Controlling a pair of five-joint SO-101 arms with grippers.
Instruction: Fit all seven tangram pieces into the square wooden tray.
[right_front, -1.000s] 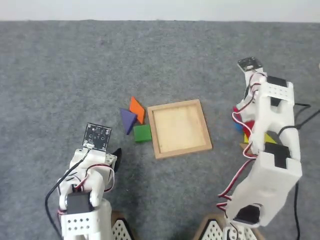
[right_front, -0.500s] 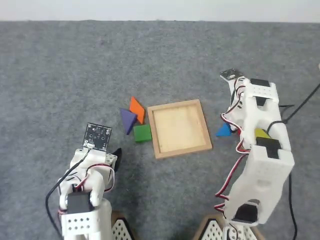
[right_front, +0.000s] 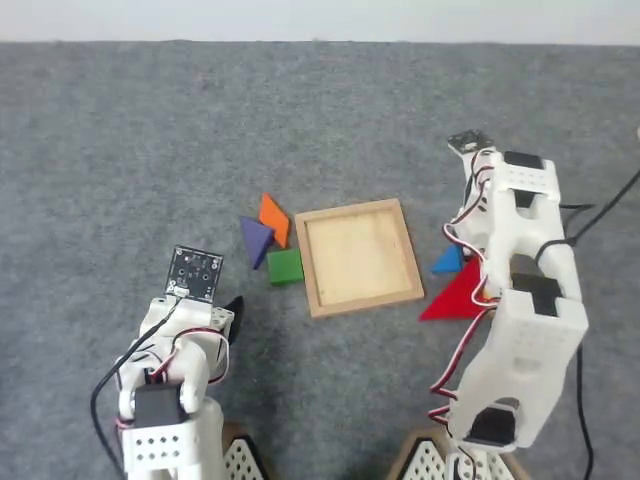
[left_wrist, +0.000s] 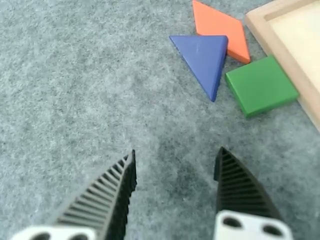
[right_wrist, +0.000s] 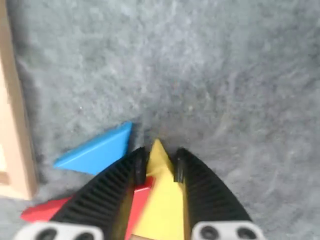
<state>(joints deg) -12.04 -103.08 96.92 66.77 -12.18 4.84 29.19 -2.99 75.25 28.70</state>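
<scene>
The square wooden tray (right_front: 312, 262) lies bare in the middle of the grey mat. Off its left side sit an orange parallelogram (right_front: 273, 218), a dark blue triangle (right_front: 256, 240) and a green square (right_front: 285, 266). My left gripper (left_wrist: 176, 157) hovers open over bare mat short of these three pieces (left_wrist: 202, 57). Right of the tray lie a light blue triangle (right_front: 448, 261) and a red triangle (right_front: 458, 296). My right gripper (right_wrist: 159, 157) is shut on a yellow triangle (right_wrist: 162, 200), close beside the light blue triangle (right_wrist: 97, 149) and partly over the red one (right_wrist: 45, 210).
The right arm (right_front: 520, 250) stands over the pieces right of the tray and hides part of them from above. The tray's rim (right_wrist: 15, 125) lies a short way from the right gripper. Open mat stretches behind and in front of the tray.
The right arm has swung left toward the tray. The light blue triangle came into fuller sight first, then the red triangle did too, by the tray's right front corner. The left arm has not moved.
</scene>
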